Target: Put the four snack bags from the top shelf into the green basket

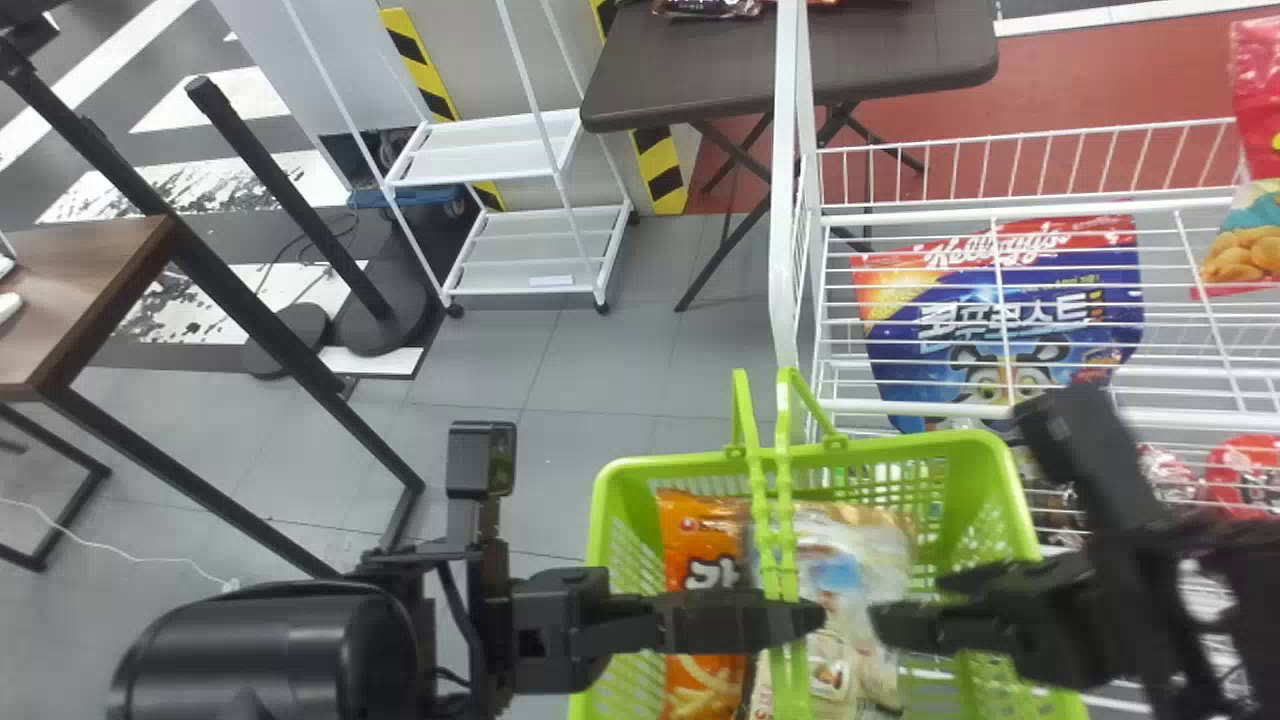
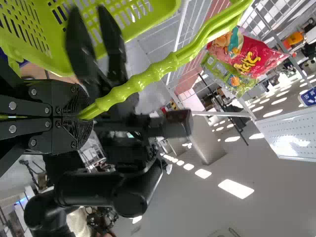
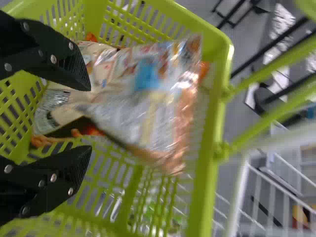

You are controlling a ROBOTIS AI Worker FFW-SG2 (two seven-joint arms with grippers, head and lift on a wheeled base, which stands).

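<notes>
Black and bulky, the left arm is stretched across the foreground, and its left claw is clamped on the paired handles, its jaws pressed together around them. Over the basket's interior, the right claw is held wide apart, with nothing gripped; whether the cream bag is touched cannot be told. By the green basket, two snack bags are contained: an orange bag is laid along the left side, and its edge is overlapped by the cream bag, which is shiny, crinkled and marked with a blue patch. At the right, a red bag with yellow lettering and a picture of nuts is seen at the rack, while a large blue bag is seen through its white wires.
</notes>
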